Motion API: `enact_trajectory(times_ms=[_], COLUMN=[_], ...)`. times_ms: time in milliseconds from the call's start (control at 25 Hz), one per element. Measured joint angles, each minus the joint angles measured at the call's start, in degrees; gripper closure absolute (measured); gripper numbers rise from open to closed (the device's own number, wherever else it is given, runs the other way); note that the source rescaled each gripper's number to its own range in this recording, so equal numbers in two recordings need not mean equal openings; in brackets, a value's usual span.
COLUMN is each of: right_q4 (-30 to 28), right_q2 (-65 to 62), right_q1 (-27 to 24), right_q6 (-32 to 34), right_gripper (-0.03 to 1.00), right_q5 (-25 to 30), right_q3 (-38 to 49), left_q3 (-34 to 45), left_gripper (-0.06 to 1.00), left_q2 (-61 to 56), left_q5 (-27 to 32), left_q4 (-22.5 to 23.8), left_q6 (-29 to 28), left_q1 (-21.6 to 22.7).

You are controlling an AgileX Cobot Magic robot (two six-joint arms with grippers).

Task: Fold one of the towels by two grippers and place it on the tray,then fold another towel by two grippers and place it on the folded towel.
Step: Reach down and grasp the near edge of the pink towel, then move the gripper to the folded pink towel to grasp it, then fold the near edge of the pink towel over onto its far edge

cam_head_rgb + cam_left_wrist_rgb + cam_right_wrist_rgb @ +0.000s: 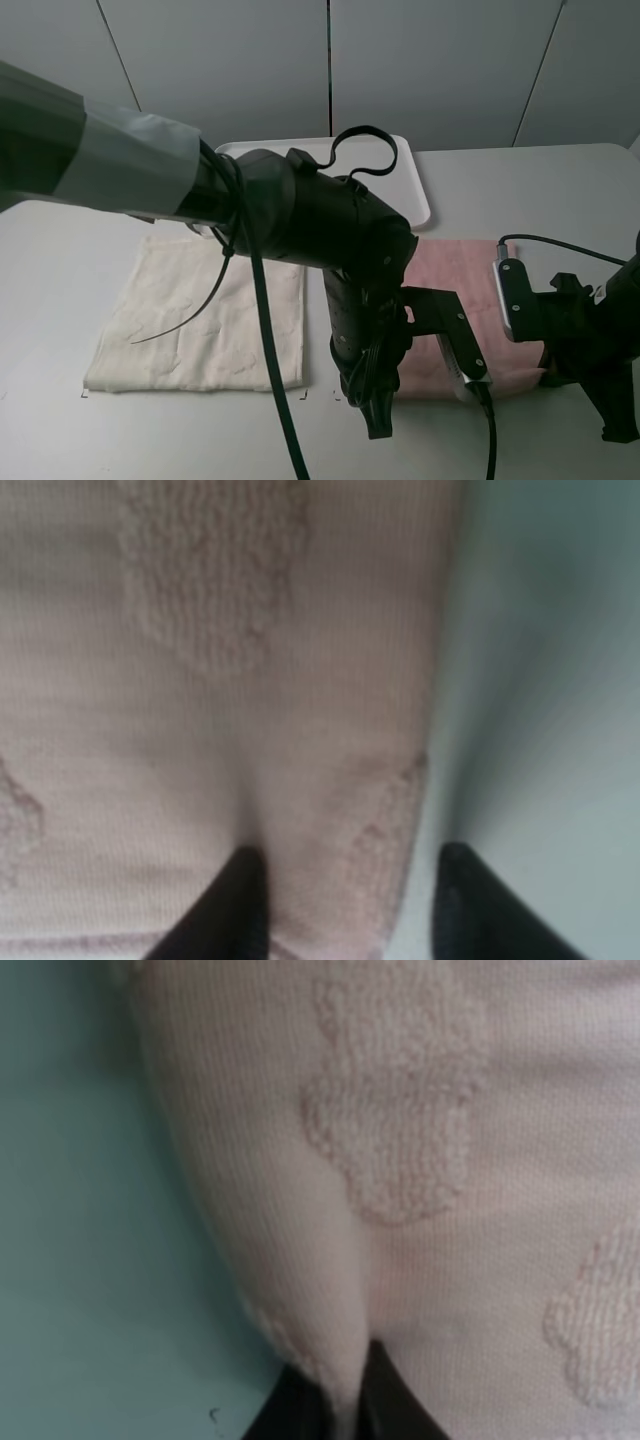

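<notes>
The pale pink towel (460, 265) lies flat on the table, right of centre. My left gripper (345, 900) is at its near left corner, the two black fingertips (235, 910) standing apart with the towel's side edge (330, 780) between them, the cloth not pinched. On the towel's near right corner my right gripper (345, 1400) is shut, with a ridge of pink cloth (320, 1290) squeezed up between its fingers. The cream-white towel (200, 320) is spread flat to the left. At the back stands the white tray (415, 190), partly hidden by my left arm (330, 230).
My left arm and its cables (265, 340) cross over the cream towel's right edge and hide the pink towel's left part. The right arm (590, 340) sits by the table's right edge. Grey panels stand behind the table.
</notes>
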Motion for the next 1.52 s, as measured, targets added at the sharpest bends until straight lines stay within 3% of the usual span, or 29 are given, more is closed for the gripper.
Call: enact_trajectory(times_ms=[80, 160, 320, 640, 960, 1200, 1520], right_q4=[0.6, 1.4, 2.4, 2.8, 4.1, 4.1, 3.6], right_q2=[0.0, 0.0, 0.0, -6.5, -17.5, -21.4, -21.5], right_q1=[0.0, 0.0, 0.0, 0.0, 0.0, 0.0, 0.0], right_q6=[0.0, 0.0, 1.3, 8.5, 24.4, 34.8, 47.5], right_gripper=[0.97, 0.97, 0.97, 0.97, 0.97, 0.97, 0.97], right_q5=[0.0, 0.0, -0.1, 2.0, 5.7, 10.2, 8.8], right_q3=[0.0, 0.0, 0.1, 1.0, 1.1, -4.1, -8.3], left_q3=[0.0, 0.0, 0.0, -0.4, -2.3, -4.1, -4.9], left_gripper=[0.89, 0.94, 0.94, 0.94, 0.94, 0.94, 0.94], left_q2=[0.1, 0.2, 0.2, 0.2, -3.5, -7.3, -7.8], left_q5=[-0.9, -1.2, -1.4, -1.3, -0.4, -0.8, -1.8], left_q4=[0.8, 2.2, 5.1, 5.9, 5.1, 4.3, 4.7], left_q6=[-2.0, -4.4, -7.9, -8.6, -8.6, -9.2, -14.4], left_q1=[0.0, 0.0, 0.0, 0.0, 0.0, 0.8, 5.3])
